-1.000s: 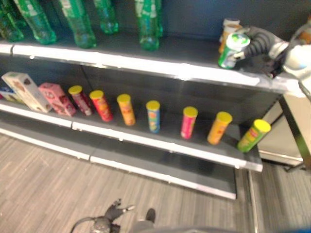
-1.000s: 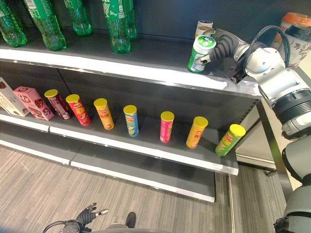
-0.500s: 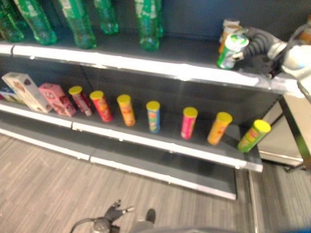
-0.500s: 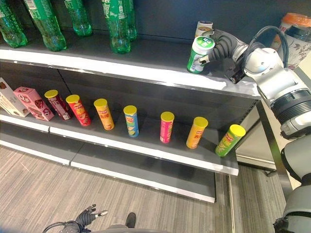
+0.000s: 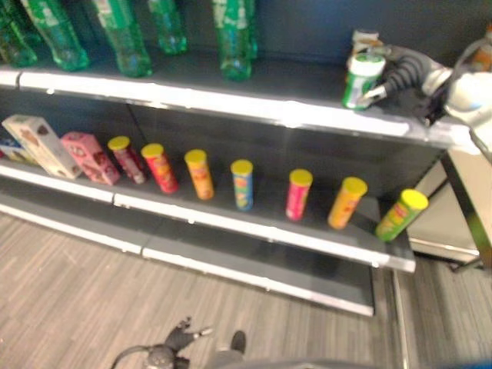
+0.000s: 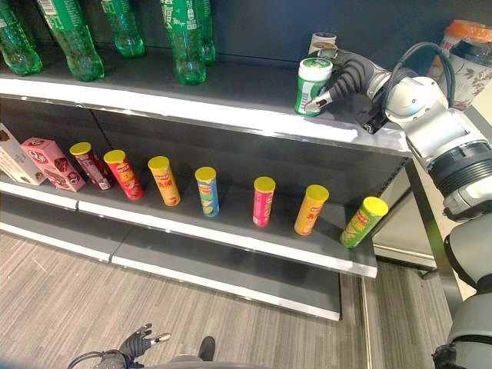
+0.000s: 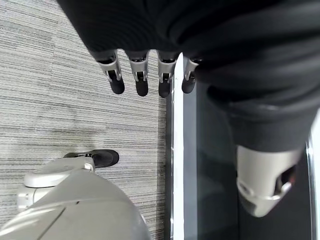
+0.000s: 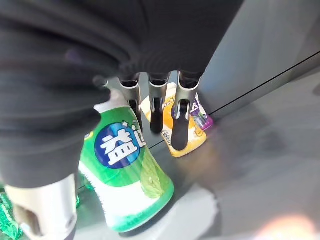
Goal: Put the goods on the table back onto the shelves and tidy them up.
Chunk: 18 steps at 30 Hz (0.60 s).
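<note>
At 1 o'clock in the head views, on the top shelf (image 6: 231,108): find the green-and-white canister (image 6: 313,84) standing upright near the front edge, base flat on the shelf. Read the right hand (image 6: 350,77) as open: fingers (image 8: 181,122) straight and running past one side of the canister, thumb (image 8: 42,210) apart on the other side, nothing curled round it. Cannot tell whether the fingers touch its wall. Judge this placement as essentially complete, with only the withdrawal of the hand outstanding. Note a second canister with an orange label (image 8: 187,135) just behind, toward 12 o'clock. At 10 to 11 o'clock on the same shelf, note the green bottles (image 6: 184,38) standing well apart from the canister. On the middle shelf (image 6: 231,240), from 9 to 3 o'clock, note the boxes (image 6: 52,163) and a spaced row of yellow-capped tubes (image 6: 264,201); the green tube (image 6: 364,221) at 3 o'clock stands upright like the others, so count no straightening as left to do. At 6 o'clock, locate the left hand (image 6: 138,340) hanging low over the floor, fingers straight, holding nothing. Treat the number of goods left on the table as unknown.
</note>
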Tool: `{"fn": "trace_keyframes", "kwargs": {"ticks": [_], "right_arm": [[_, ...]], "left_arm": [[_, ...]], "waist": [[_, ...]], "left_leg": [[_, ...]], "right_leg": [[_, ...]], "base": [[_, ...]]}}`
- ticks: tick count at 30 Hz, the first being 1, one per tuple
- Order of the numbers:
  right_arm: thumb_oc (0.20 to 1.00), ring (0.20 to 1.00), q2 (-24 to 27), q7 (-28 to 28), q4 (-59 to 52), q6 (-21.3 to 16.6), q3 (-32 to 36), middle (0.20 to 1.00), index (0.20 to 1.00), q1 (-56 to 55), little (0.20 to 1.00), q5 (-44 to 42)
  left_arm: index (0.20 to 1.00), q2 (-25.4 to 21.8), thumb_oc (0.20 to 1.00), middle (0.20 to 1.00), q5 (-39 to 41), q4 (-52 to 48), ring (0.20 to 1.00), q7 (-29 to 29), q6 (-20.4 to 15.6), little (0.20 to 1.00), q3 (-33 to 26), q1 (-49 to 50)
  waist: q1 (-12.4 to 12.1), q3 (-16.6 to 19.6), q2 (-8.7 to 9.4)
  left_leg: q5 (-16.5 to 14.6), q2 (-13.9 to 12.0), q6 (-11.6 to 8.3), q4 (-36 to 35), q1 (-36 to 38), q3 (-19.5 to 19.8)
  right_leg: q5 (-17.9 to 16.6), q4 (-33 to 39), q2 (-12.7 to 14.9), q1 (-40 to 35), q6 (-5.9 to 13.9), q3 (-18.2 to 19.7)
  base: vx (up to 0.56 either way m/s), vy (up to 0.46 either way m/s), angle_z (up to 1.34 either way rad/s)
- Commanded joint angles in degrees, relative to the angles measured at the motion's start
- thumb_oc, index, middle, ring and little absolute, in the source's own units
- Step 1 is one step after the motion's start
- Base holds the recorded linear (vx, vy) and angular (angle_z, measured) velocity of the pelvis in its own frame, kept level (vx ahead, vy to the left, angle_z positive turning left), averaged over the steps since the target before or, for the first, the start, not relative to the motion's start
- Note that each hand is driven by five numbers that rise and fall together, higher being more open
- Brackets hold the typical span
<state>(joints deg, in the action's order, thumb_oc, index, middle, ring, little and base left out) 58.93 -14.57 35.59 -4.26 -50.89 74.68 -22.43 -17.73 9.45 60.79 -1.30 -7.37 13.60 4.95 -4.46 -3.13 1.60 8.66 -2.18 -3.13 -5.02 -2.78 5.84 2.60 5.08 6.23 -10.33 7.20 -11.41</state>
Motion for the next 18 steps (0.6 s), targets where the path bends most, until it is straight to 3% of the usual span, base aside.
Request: {"fn": "trace_keyframes", "kwargs": {"ticks": [1, 6, 12, 16, 18], "right_arm": [[1.000, 1.000, 0.19, 2.05, 3.62, -1.33, -1.52, 1.000, 1.000, 8.59, 1.000, 1.33], [1.000, 1.000, 0.28, 2.96, 4.37, -1.63, -0.54, 1.000, 1.000, 8.65, 1.000, 1.57], [1.000, 1.000, 3.36, 9.09, 3.22, -3.41, 1.53, 1.000, 1.000, 11.82, 1.000, 3.32], [1.000, 1.000, 7.60, 15.91, -8.21, -5.84, 9.58, 1.000, 1.000, 8.35, 1.000, 4.26], [1.000, 1.000, 10.01, 18.14, -20.50, -7.55, 19.06, 1.000, 1.000, 0.19, 1.000, 4.92]], "left_arm": [[1.000, -2.99, 1.000, 1.000, -2.00, 0.89, 1.000, 0.70, -1.26, 1.000, 0.62, -3.00], [1.000, -2.92, 1.000, 1.000, -1.93, 1.02, 1.000, 0.78, -1.21, 1.000, 0.52, -2.97], [1.000, -2.60, 1.000, 1.000, -1.31, 0.93, 1.000, 1.44, -1.19, 1.000, -0.29, -2.63], [1.000, -1.46, 1.000, 1.000, -1.14, 0.82, 1.000, 2.60, -0.95, 1.000, -2.26, -1.96], [1.000, -0.97, 1.000, 1.000, -2.20, 0.99, 1.000, 3.17, -0.69, 1.000, -3.40, -1.54]], "waist": [[-1.74, -0.93, 4.15], [-1.64, -0.89, 4.17], [-0.67, -0.74, 4.13], [0.79, -0.70, 3.55], [1.83, -0.63, 3.17]], "left_leg": [[-9.86, -0.14, -2.89, 0.02, 5.63, -5.54], [-9.93, -0.10, -2.84, 0.02, 5.71, -5.56], [-10.16, -0.25, -2.79, 0.02, 6.04, -6.19], [-10.50, -0.32, -2.55, 0.02, 6.30, -7.00], [-10.82, -0.41, -2.38, 0.02, 6.56, -7.48]], "right_leg": [[-2.02, -1.00, 2.97, 4.16, 1.71, 3.14], [-2.05, -0.98, 2.95, 4.07, 1.72, 3.28], [-2.18, -0.99, 2.88, 4.16, 1.78, 3.79], [-2.32, -1.07, 2.93, 4.41, 1.94, 4.69], [-2.28, -1.18, 3.00, 4.66, 2.02, 5.19]], "base": [[0.00, 0.000, 0.00], [0.00, 0.000, 0.00], [0.00, 0.000, 0.00], [0.00, 0.019, -0.04], [0.00, 0.025, -0.13]]}}
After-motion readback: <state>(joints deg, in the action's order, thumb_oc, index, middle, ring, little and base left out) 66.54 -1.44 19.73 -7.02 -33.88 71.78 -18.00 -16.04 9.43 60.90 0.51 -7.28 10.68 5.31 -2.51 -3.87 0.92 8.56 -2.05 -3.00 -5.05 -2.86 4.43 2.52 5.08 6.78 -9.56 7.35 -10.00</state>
